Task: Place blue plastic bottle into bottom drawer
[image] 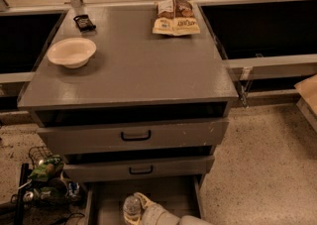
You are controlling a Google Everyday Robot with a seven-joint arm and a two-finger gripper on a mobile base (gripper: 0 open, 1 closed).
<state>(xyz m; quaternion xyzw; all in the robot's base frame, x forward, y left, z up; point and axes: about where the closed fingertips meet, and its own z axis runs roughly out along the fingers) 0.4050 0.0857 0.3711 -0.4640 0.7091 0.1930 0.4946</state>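
Note:
The bottom drawer of the grey cabinet is pulled out at the lower edge of the camera view, showing a flat grey floor. Inside it, near the front, the blue plastic bottle shows as a clear ribbed body. My gripper is down in the drawer right beside the bottle, its pale yellowish finger curving around the bottle's right side. The white arm sleeve enters from the bottom edge. The lower part of the bottle is cut off by the frame.
Two upper grey drawers with black handles sit shut above. On the cabinet top rest a white bowl, a tan snack bag and a small black item. A wire basket of clutter stands on the floor at left.

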